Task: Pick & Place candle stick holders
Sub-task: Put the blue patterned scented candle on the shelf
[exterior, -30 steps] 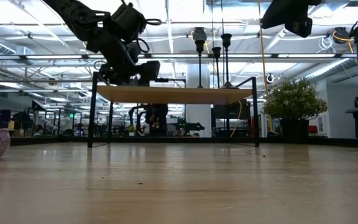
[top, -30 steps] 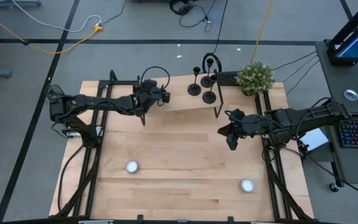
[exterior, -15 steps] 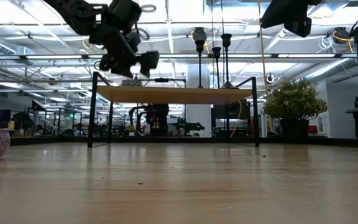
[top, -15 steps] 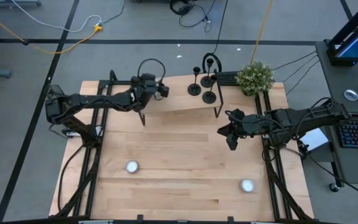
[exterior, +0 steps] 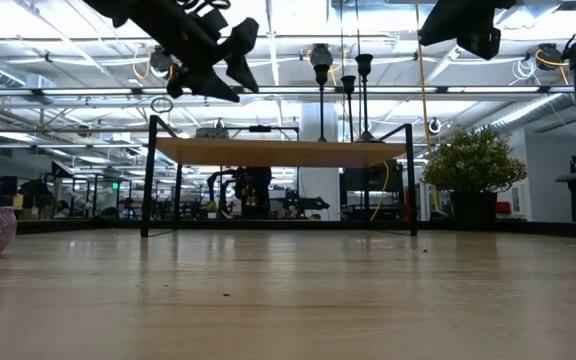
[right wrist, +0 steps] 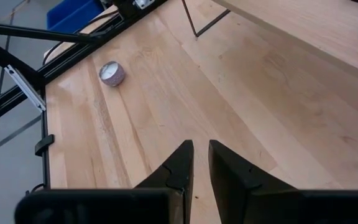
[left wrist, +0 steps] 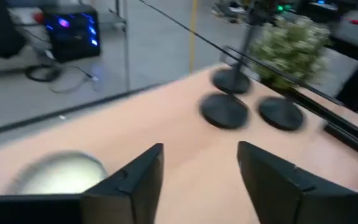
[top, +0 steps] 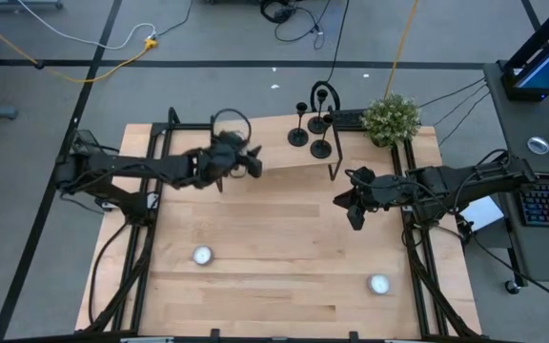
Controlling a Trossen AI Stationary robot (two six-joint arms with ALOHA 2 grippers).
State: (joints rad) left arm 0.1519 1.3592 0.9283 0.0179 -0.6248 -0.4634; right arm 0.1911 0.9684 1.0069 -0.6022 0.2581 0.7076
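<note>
Three matte-black candle stick holders [top: 297, 136] [top: 318, 124] [top: 321, 148] stand on their disc bases at the right end of a raised wooden shelf [top: 274, 152]. The low view shows their stems and cups [exterior: 320, 60]. My left gripper [top: 255, 164] is open and empty, up in the air above the shelf's left part, its fingers pointing toward the holders [left wrist: 224, 112]. It also shows in the low view [exterior: 230, 55]. My right gripper [top: 354, 211] is shut and empty, above the table to the right of the shelf's near right leg.
Two white tealights [top: 202, 255] [top: 378, 284] lie on the table's near half; one shows in the right wrist view [right wrist: 111, 73]. A potted plant [top: 391, 118] stands at the far right, next to the shelf. A pale round blurred thing [left wrist: 61, 174] lies on the shelf below my left gripper.
My left gripper has risen from shelf height to well above the shelf's left part and has tipped, its fingers now slanting toward the holders. The holders have not moved.
</note>
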